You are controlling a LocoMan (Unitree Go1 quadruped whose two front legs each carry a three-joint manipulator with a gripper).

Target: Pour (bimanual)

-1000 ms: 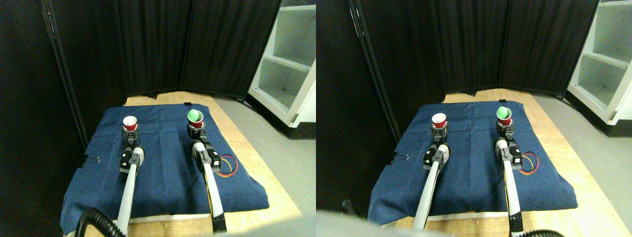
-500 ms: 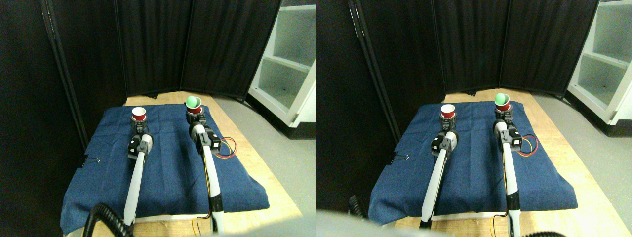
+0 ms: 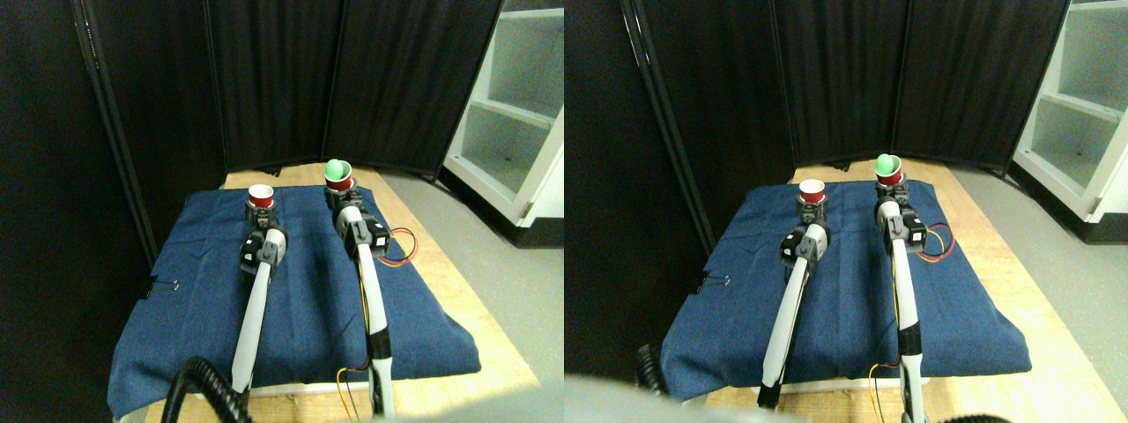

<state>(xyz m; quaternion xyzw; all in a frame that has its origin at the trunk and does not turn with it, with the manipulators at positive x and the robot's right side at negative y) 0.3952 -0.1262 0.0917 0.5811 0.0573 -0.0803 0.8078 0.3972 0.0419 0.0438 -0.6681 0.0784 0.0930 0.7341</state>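
Note:
Two small red cups are held up above a blue cloth (image 3: 176, 291). My left gripper (image 3: 260, 212) is shut on the left red cup (image 3: 261, 196), which stands upright and shows a white inside. Right of it, my right gripper (image 3: 337, 196) is shut on the right red cup (image 3: 337, 180), which carries a green ball (image 3: 335, 167) in its mouth and leans slightly to the left. The two cups are apart, with a gap about two cups wide between them.
The blue cloth covers a wooden table (image 3: 458, 291). Black curtain panels (image 3: 291, 79) stand behind it. A white shelf unit (image 3: 515, 106) is at the right. Red and yellow wires (image 3: 401, 251) loop beside the right arm. A binder clip (image 3: 159, 285) sits at the cloth's left edge.
Both arms have stretched forward and up with their cups. The cups now sit farther back and closer together. The right cup has tilted a little to the left.

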